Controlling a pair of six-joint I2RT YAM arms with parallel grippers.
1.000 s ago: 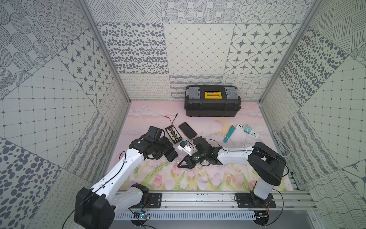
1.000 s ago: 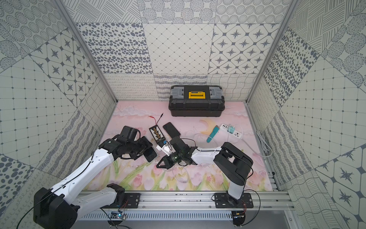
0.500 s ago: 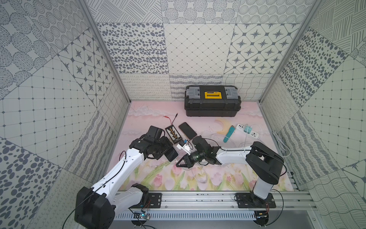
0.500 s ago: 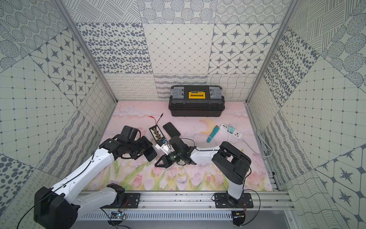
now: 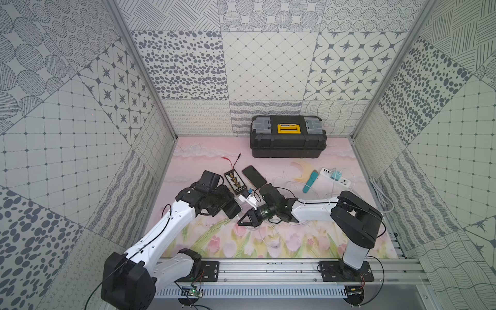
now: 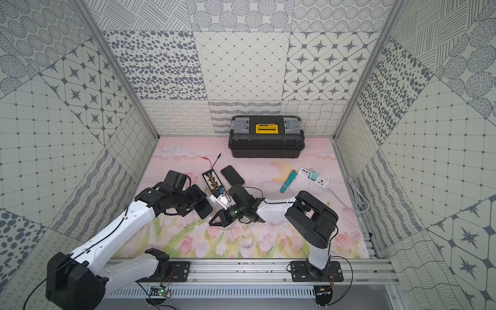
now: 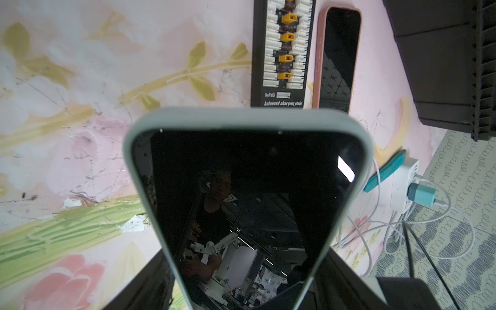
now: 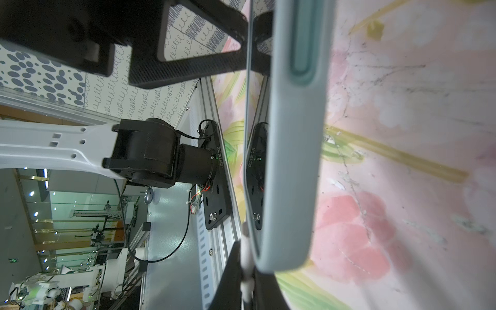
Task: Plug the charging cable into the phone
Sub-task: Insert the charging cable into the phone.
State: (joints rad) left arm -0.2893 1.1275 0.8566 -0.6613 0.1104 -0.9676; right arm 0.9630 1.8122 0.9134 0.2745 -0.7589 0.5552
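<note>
Clock set in a top view, 12 = back wall. Nearest, just past the rail (image 5: 268, 268) at 6: left hand (image 5: 225, 204) clamped across the phone (image 5: 233, 210) (pale grey case), which sits left of centre on the near half of the tabletop (image 5: 308, 236). Right hand (image 5: 241, 221) is at the phone's 4, pinched tight on the white cable (image 8: 245, 265) close to its plug end, which is at the phone's lower corner.

Step in hand: lining the plug up w/ the port. Prob. not seated yet, though the wrist view is too close to be sure. Next needs the plug square to the port and a straight push along the phone's length, w/ the left hand bracing.

Further back, at the hands' 12: black charging board (image 5: 234, 180) & a second phone (image 5: 254, 176) in a pink case, flat, side by side. At 2: white power strip (image 5: 326, 171) w/ a teal charger (image 5: 335, 175). At 12, by the wall: black toolbox (image 5: 288, 141).

Tabletop is a scuffed pink floral mat. Grey-white patterned panels close it in on 3 sides.
</note>
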